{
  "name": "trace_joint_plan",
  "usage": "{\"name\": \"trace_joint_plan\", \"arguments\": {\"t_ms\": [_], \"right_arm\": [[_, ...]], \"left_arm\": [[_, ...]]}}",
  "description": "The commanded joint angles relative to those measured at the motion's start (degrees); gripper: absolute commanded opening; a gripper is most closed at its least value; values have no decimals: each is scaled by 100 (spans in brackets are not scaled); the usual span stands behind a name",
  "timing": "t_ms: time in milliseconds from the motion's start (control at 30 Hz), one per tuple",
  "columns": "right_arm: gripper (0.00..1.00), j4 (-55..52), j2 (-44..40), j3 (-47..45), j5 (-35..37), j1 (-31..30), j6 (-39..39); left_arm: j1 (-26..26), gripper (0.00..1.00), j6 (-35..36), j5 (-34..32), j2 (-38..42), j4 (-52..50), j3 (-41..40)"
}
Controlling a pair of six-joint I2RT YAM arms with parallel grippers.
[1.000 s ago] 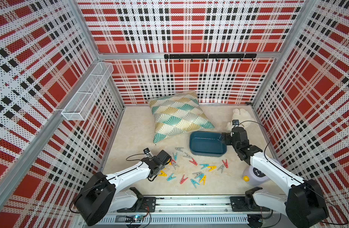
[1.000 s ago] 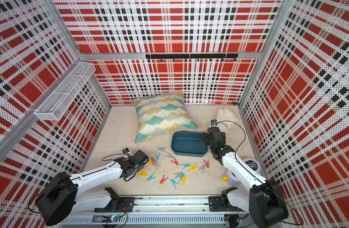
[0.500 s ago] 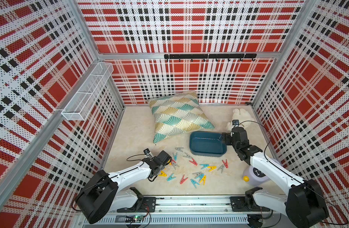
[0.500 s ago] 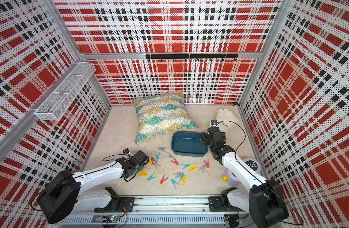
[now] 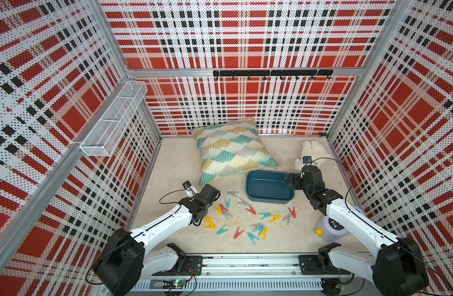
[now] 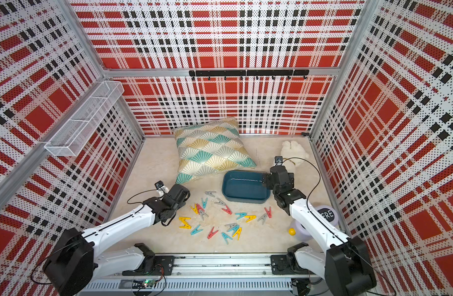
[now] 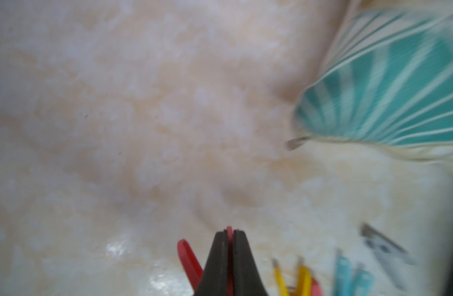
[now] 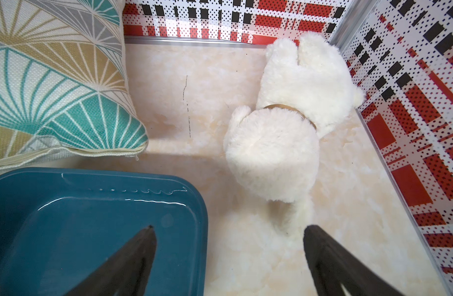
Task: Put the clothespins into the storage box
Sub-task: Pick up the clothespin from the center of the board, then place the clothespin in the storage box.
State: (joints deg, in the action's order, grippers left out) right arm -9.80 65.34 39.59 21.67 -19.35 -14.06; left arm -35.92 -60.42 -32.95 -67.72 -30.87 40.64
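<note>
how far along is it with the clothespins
Nothing done yet: the storage box is empty. In hand: the left gripper is shut on a red clothespin; the right gripper is open at the box's rim. Left: the other clothespins on the floor.

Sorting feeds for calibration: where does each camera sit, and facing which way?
Top views: high in front, looking down toward the back wall; left arm and right arm show.
Left wrist: faces the floor; shut left gripper pinches a red clothespin.
Right wrist: faces the plush bear; open right gripper straddles the storage box rim.
Shared: the pillow, in both wrist views.
</note>
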Motion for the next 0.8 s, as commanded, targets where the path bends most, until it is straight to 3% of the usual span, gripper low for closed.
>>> {"name": "trace_joint_plan", "arguments": {"t_ms": [0,100,267,467,767], "right_arm": [[97,-55,-75,47,7,-7,-123],[97,-142,12,125,1,-8,-158],[97,-180,-42,145,160,10,-306],[98,-309,-186,155,305,52,-430],[97,-311,-201,40,201,225,-351]], "left_arm": [[-555,5,694,-490,81,169,1027],[-1158,4,1259,-657,-306,212,1930],[-1819,4,2140,-345,-1527,571,3157],[-1989,2,2933,598,-3355,758,4267],[-1795,2,3344,1307,-4876,849,4903]]}}
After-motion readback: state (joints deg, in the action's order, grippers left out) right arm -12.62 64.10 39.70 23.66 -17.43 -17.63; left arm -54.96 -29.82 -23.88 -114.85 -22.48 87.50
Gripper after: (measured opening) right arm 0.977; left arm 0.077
